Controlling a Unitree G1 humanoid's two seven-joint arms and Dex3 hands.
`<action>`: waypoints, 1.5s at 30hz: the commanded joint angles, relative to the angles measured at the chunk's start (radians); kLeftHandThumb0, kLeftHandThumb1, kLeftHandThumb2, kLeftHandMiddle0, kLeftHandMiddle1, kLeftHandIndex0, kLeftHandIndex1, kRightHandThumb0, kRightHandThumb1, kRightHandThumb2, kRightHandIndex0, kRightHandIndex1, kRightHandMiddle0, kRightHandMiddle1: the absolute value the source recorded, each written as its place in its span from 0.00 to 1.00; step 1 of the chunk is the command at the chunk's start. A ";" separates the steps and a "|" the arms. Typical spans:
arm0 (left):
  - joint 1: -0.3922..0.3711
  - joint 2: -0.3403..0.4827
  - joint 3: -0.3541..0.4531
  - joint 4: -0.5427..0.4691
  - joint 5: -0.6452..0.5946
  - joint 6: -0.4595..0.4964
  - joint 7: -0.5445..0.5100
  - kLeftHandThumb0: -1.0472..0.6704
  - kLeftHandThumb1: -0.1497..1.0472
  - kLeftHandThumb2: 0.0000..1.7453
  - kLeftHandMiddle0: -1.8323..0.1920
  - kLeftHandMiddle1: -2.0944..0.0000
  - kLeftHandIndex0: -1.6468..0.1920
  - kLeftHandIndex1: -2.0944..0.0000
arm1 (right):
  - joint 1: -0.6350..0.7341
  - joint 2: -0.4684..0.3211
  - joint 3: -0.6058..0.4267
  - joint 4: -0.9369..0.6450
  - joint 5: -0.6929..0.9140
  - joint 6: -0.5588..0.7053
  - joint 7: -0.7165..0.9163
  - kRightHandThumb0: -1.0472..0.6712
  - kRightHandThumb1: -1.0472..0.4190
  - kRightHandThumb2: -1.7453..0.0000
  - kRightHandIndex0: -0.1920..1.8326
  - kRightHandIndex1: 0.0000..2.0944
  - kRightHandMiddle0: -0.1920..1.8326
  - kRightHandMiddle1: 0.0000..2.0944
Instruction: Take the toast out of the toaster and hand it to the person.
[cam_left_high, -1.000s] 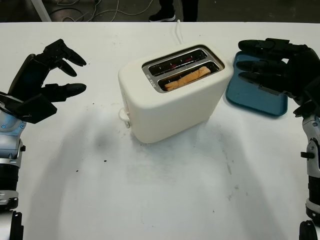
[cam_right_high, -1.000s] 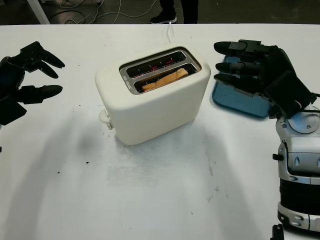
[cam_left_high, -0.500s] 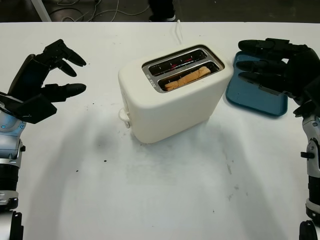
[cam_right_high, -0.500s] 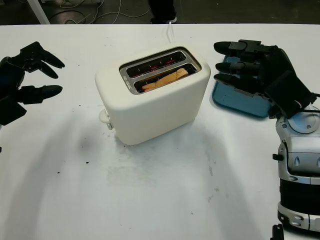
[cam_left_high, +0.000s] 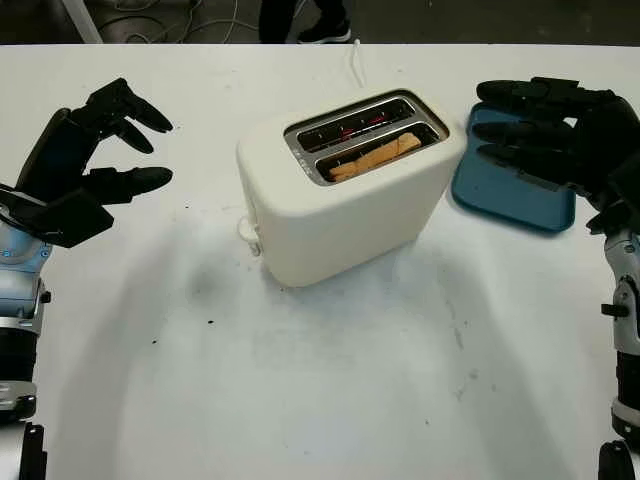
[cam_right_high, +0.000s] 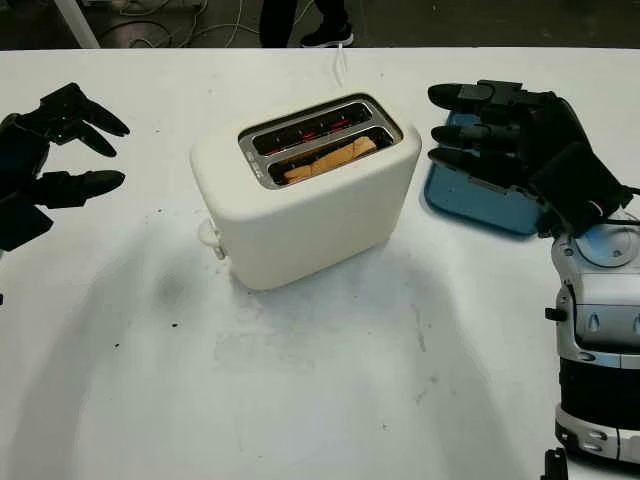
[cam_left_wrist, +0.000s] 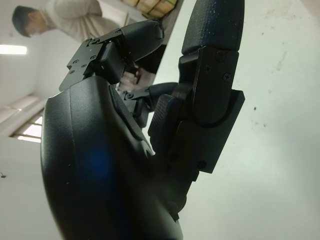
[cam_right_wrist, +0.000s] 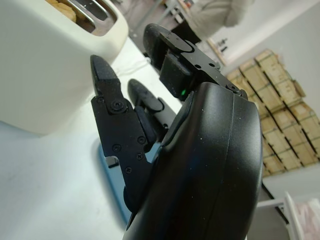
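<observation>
And here's the white toaster (cam_left_high: 345, 195) sitting mid-table at an angle, its glowing far slot empty and a slice of toast (cam_left_high: 375, 157) sunk low in the near slot, only its top edge showing. The right hand (cam_left_high: 545, 135) hangs just beside the toaster's right end, over the blue tray (cam_left_high: 510, 195), fingers extended toward the toaster and holding nothing. Over on the other side, the left hand (cam_left_high: 85, 160) is held well clear above the table (cam_left_high: 320, 380), fingers open, nothing in it either. A person's legs (cam_left_high: 300, 18) show beyond the far edge of the table, so the receiver is there. Nothing lifted yet — both hands are holding still. Now the dangers: that toast sits deep and the slot is narrow, so thick fingers may jam on the rim or crush the slice instead of pinching it. A sideways bump from the right hand could well shove the toaster. And the elements look red, so lingering in the slot is risky.
</observation>
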 joint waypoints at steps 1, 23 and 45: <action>0.011 -0.008 0.010 -0.001 -0.009 -0.012 0.009 0.00 0.89 0.15 0.70 0.32 0.74 0.37 | 0.002 0.000 -0.001 0.001 0.006 0.004 0.003 0.46 0.16 1.00 0.53 0.00 0.47 0.00; 0.012 -0.015 0.017 -0.005 -0.009 0.001 0.002 0.00 0.89 0.14 0.70 0.32 0.74 0.37 | 0.001 -0.003 0.001 0.005 0.001 -0.002 0.004 0.45 0.16 1.00 0.52 0.00 0.47 0.00; 0.016 -0.015 0.019 -0.015 -0.003 0.014 0.006 0.00 0.89 0.15 0.70 0.32 0.74 0.37 | 0.003 0.001 -0.003 0.003 0.005 0.005 0.000 0.45 0.16 1.00 0.53 0.01 0.48 0.00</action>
